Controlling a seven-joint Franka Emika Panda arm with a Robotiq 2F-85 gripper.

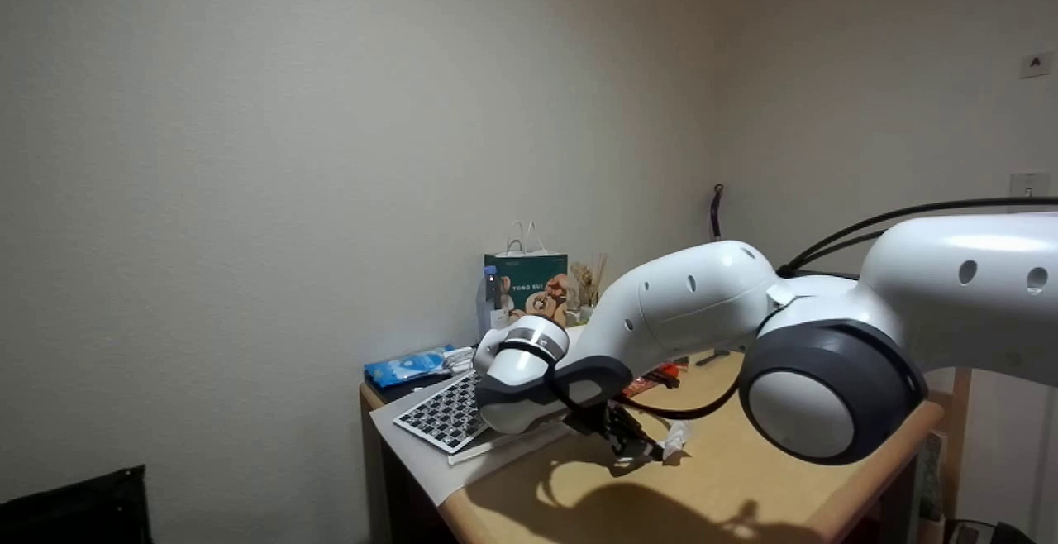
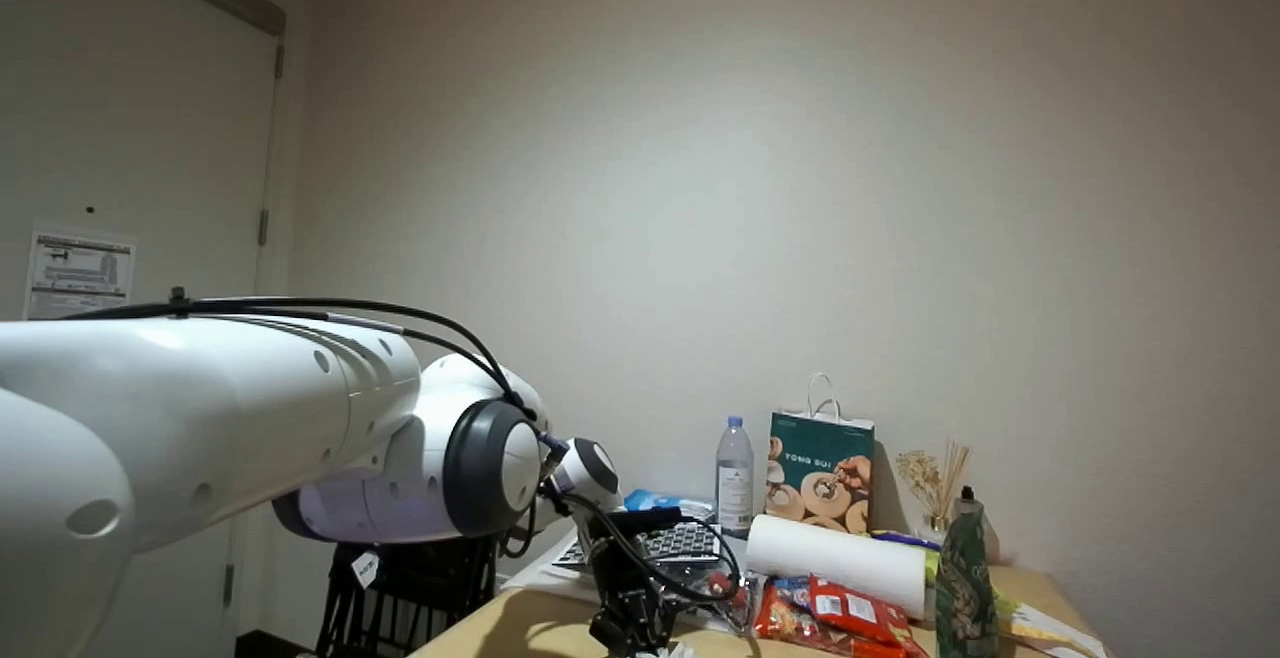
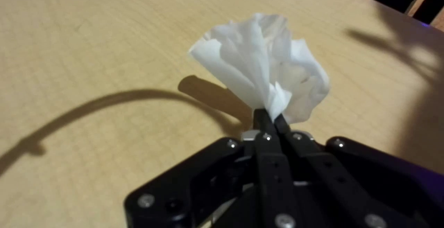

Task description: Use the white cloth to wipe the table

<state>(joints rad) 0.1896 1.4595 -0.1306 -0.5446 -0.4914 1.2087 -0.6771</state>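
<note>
Jaws of the gripper (image 3: 272,119) together, clamped on one gathered end of the white cloth (image 3: 249,60); in the wrist view, loose folds of cloth fanning out directly ahead of the gripper. Beneath gripper and cloth, wood-grained tan top of the table (image 3: 86,44), crossed by a curved shadow (image 3: 149,93) on one side of the gripper. In both exterior views, gripper low over the table at the end of the white arm (image 1: 686,304), angled downward. Contact between cloth and table not determinable. In an exterior view, on the side of the gripper opposite the cloth, checkered board (image 1: 438,413) on a white sheet (image 1: 450,482); farther from the gripper, past the board, blue packet (image 1: 411,366). In an exterior view, beside and near the gripper, red packets (image 2: 865,613); just behind these, paper-towel roll (image 2: 835,553), lying on its side. Farther behind the gripper, clear bottle (image 2: 734,488) with blue cap, next to green paper bag (image 2: 822,458), both upright. Well apart from the gripper, beyond the roll, dried stems (image 2: 920,468).
</note>
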